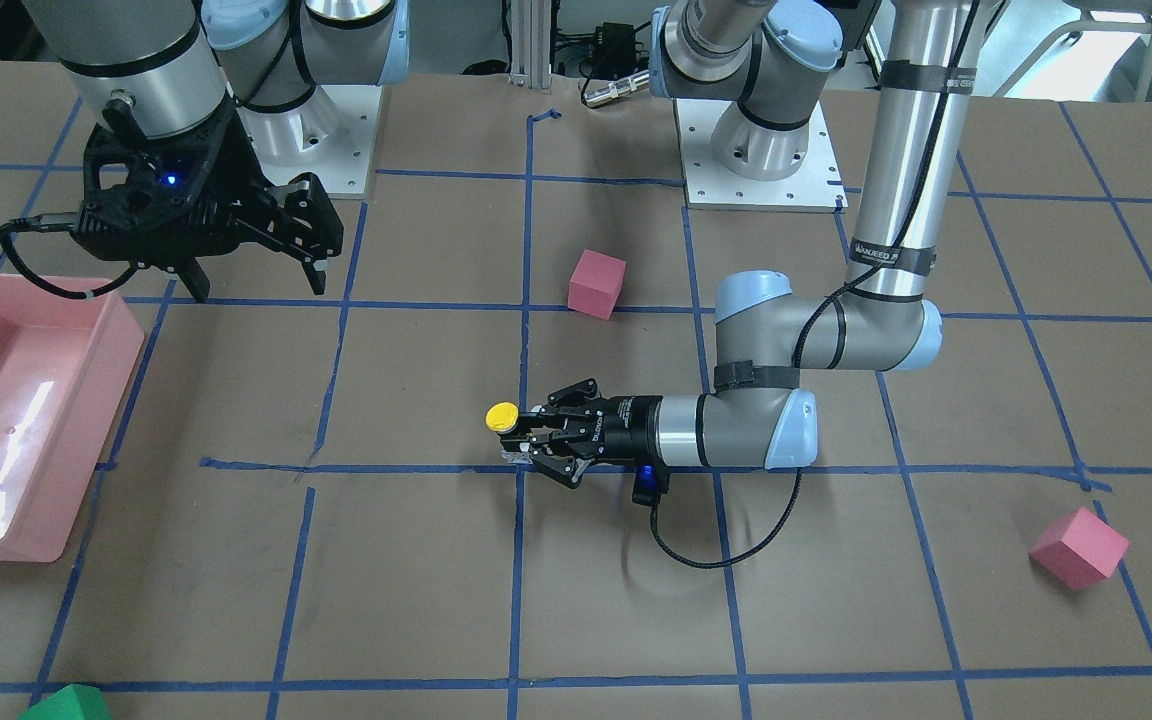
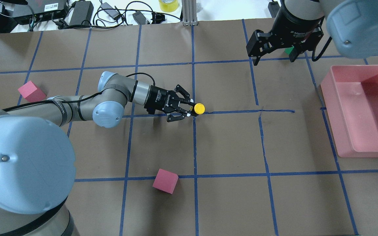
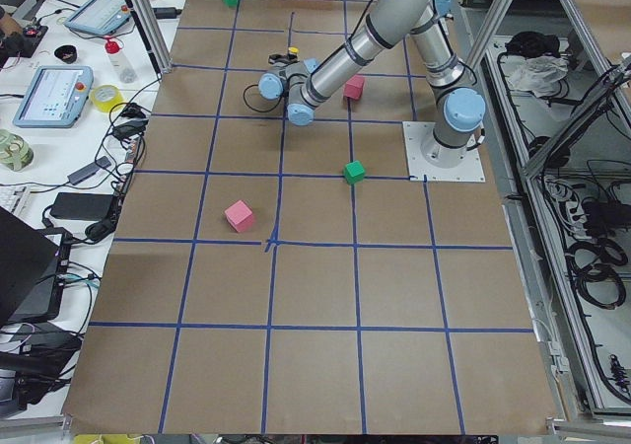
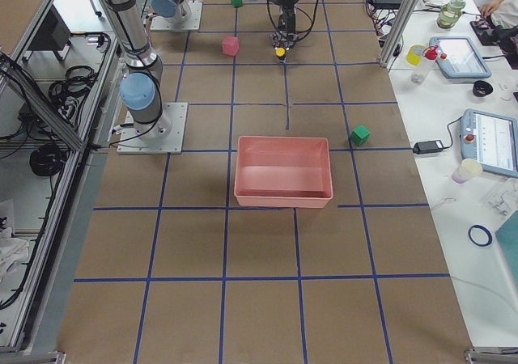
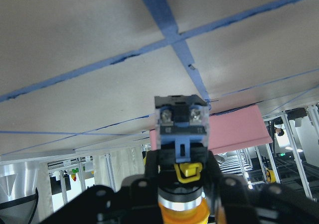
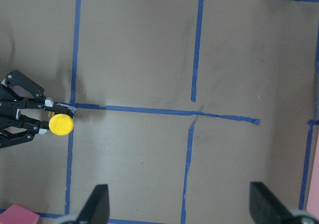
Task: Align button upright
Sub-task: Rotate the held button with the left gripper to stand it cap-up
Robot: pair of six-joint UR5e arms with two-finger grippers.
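The left gripper [image 5: 180, 184] clasped the button [image 5: 180, 127], its black, screw-studded end toward the taped table [image 5: 75, 30], a pink tray [image 5: 234, 129] beyond.

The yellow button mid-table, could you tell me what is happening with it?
The left gripper is shut on the button, held with its yellow cap up over a blue tape line; whether its base touches the table is unclear. The right gripper hangs open and empty near the pink bin.

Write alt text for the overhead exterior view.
The left gripper, reaching sideways low over the table, is shut on the yellow-capped button at a blue tape crossing. The right gripper hangs open near a pink bin.
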